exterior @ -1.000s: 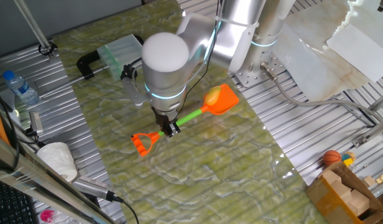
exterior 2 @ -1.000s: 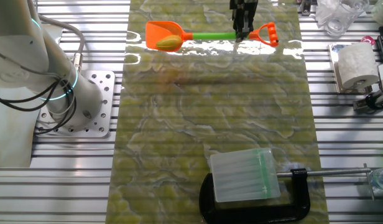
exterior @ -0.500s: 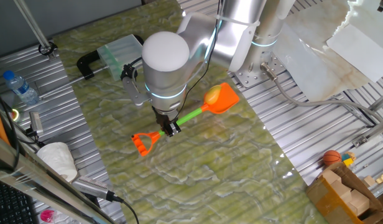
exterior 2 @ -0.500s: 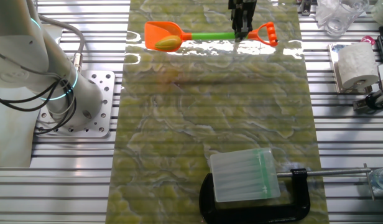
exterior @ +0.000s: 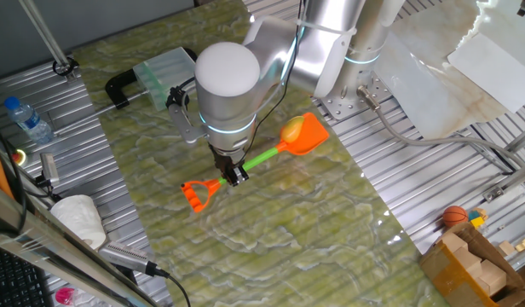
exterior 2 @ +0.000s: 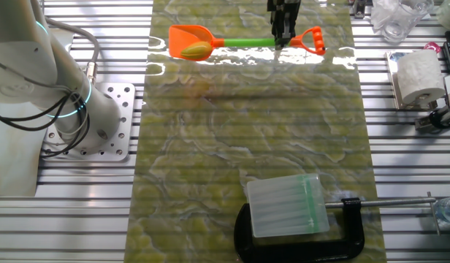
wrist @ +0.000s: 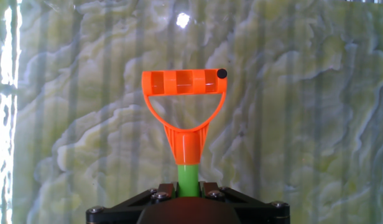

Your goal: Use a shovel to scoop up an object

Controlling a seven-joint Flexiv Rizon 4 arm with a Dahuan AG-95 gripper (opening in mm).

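Note:
The shovel (exterior: 261, 159) has an orange blade, a green shaft and an orange D-shaped end (exterior: 196, 194). My gripper (exterior: 234, 175) is shut on the green shaft near that end. The object (exterior: 291, 132), a small yellow-orange oval lump, lies in the blade (exterior: 309, 135). From the other fixed view, the shovel (exterior 2: 247, 42) runs along the far edge of the mat, the object (exterior 2: 199, 50) rests in its blade, and the gripper (exterior 2: 283, 41) clamps the shaft. In the hand view the D-shaped end (wrist: 183, 99) points away above the mat, with the shaft (wrist: 188, 179) between the jaws of the gripper (wrist: 189, 190).
A clear plastic box (exterior 2: 287, 205) held by a black clamp (exterior 2: 302, 232) sits at one end of the green marbled mat (exterior 2: 247, 131). The arm base (exterior 2: 93, 120) stands beside the mat. A paper roll (exterior 2: 418, 75), a water bottle (exterior: 28, 119) and a small orange ball (exterior: 454, 216) lie off the mat.
The shovel, with the object in its blade, has shifted very slightly toward the blade end, still gripped. Nothing else moved.

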